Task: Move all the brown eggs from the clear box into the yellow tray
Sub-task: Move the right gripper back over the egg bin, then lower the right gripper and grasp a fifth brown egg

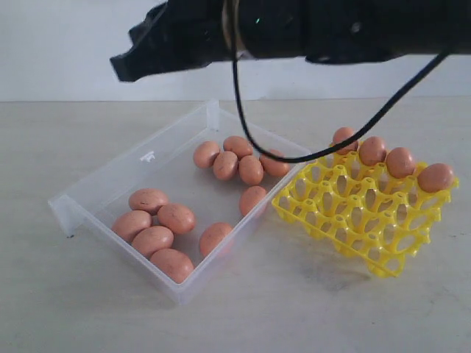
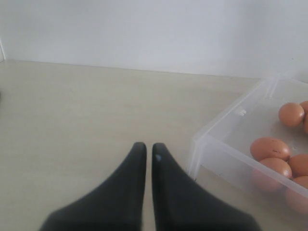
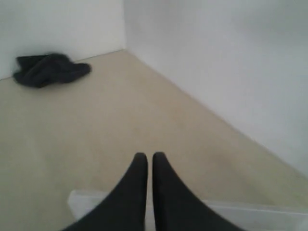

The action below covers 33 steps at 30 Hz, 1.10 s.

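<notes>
Right, nearest is bare table [image 1: 243,316], then the near corner of the clear box [image 1: 165,173], which sits left of centre. Twelve brown eggs [image 1: 152,240] lie loose in it: five bunched and touching at the near-left end, two singles by the right wall, five more bunched at the far end. Just right of the box is the yellow tray [image 1: 368,235], its left corner close against the box wall; can't tell if touching. Near rows are empty and four eggs sit along the far row only, so approx a quarter done

Handling, my guess: eggs are light, w/ a rigid, smooth, rounded shell, so they'll roll or squirt out of a pinch. Fragile if real, so squeeze gently. Best hold is across the short waist, fingers coming from above. The singles look easiest, w/ room on both sides. Bunched ones touch neighbours, so a finger would nudge the next egg. Box walls are low but could block a finger beside the wall eggs

Left gripper [image 2: 145,147] is clenched on nothing, over bare table beside the box. Right gripper [image 3: 146,156] is also pinched together, empty; the pale rim below it is prob. the box, not sure. Overhead a black arm [image 1: 294,26] spans the top of the exterior view. Its cable [image 1: 236,88] droops across the far eggs and tray corner, a poss. snag, though can't tell how low it hangs. Far off in the right wrist view a dark cloth [image 3: 50,70] lies on the table, well apart
</notes>
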Each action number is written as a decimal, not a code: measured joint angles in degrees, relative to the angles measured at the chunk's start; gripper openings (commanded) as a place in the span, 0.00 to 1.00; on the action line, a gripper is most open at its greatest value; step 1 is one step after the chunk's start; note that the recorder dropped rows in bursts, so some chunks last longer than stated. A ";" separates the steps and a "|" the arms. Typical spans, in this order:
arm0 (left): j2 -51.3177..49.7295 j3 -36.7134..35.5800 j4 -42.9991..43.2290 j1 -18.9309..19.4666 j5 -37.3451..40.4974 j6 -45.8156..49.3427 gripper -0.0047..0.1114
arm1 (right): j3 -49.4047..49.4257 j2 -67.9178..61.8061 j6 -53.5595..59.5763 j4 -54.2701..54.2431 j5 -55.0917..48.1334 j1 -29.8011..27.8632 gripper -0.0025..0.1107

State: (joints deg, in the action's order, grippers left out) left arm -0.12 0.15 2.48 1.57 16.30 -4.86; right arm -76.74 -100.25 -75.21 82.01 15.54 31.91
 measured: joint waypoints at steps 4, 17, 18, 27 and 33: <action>0.00 0.00 0.00 0.00 0.00 0.00 0.08 | -0.16 -5.45 -3.35 7.28 8.68 0.00 0.02; 0.00 0.00 0.00 0.00 0.00 0.00 0.08 | 3.14 -7.79 -2.45 17.99 0.12 1.77 0.02; 0.00 0.00 0.00 0.00 0.00 0.00 0.08 | 3.14 -7.67 1.36 17.99 -3.88 3.09 0.02; 0.00 0.00 0.00 0.00 0.00 0.00 0.08 | -0.01 -6.54 43.66 -10.31 -50.61 19.21 0.02; 0.00 0.00 0.00 0.00 0.00 0.00 0.08 | -9.83 -7.30 89.04 -76.28 -60.30 10.70 0.02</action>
State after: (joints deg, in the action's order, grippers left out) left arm -0.12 0.15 2.48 1.57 16.30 -4.86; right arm -86.57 -107.56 13.83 5.73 -44.76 42.61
